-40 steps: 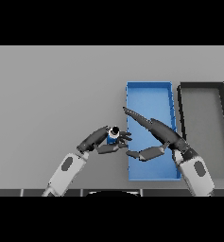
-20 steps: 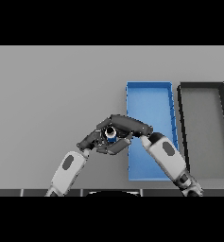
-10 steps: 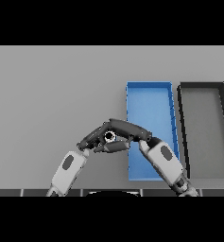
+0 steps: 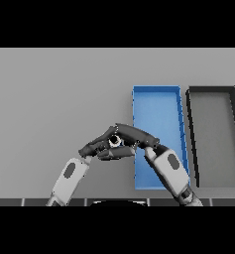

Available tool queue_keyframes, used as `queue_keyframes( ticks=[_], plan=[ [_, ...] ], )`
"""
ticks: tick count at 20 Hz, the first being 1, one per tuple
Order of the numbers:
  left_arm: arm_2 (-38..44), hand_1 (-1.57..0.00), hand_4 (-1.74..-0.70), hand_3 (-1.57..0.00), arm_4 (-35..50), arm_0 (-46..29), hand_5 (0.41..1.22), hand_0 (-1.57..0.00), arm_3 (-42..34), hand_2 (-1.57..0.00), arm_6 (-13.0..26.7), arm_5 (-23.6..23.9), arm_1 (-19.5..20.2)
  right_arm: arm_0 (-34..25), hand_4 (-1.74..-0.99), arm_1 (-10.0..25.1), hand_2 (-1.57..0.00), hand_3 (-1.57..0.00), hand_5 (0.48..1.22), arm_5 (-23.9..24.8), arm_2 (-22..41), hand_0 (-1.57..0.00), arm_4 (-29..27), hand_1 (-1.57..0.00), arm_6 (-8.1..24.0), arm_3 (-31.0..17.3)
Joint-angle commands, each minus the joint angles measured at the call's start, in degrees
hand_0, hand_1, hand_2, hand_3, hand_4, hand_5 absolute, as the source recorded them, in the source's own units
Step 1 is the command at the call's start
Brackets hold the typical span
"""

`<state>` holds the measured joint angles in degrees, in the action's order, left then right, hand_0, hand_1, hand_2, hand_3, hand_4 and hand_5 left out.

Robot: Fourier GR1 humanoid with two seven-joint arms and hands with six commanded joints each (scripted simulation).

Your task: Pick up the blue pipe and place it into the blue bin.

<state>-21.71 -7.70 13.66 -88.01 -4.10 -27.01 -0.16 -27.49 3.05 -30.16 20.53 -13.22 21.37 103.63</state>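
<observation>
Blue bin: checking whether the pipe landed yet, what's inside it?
The blue bin shows a bare blue floor. Part of it is hidden by the right hand and forearm.

We see two arms of the same build. Each forearm has a white shell carrying a grey oval panel on its upper face, and each narrows to a grey wrist. The left hand [image 4: 95, 147] and the right hand [image 4: 137, 136] are dark, near black, with slim segmented fingers. No cables, screws or printed markings are discernible.
</observation>
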Motion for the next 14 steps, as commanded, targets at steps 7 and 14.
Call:
queue_keyframes(
  ticks=[7,14],
  plan=[
    [0.8,-0.09,-0.98,-0.07,-0.1,0.4,0.682,-0.1,0.9,-0.09,5.0,0.3,-0.4,0.5,-1.499,-2.0,-1.57,-1.57,1.219,-1.1,-1.2,-1.57,3.2,-1.57,-0.8,0.2],
    [1.0,-0.02,-0.97,-0.01,0.4,-0.6,0.519,-0.02,1.7,-0.02,8.1,1.4,-1.1,-1.3,-1.496,-6.4,-1.57,-1.57,1.221,-1.0,-4.7,-1.57,0.8,-1.57,3.0,0.5]
  ],
)
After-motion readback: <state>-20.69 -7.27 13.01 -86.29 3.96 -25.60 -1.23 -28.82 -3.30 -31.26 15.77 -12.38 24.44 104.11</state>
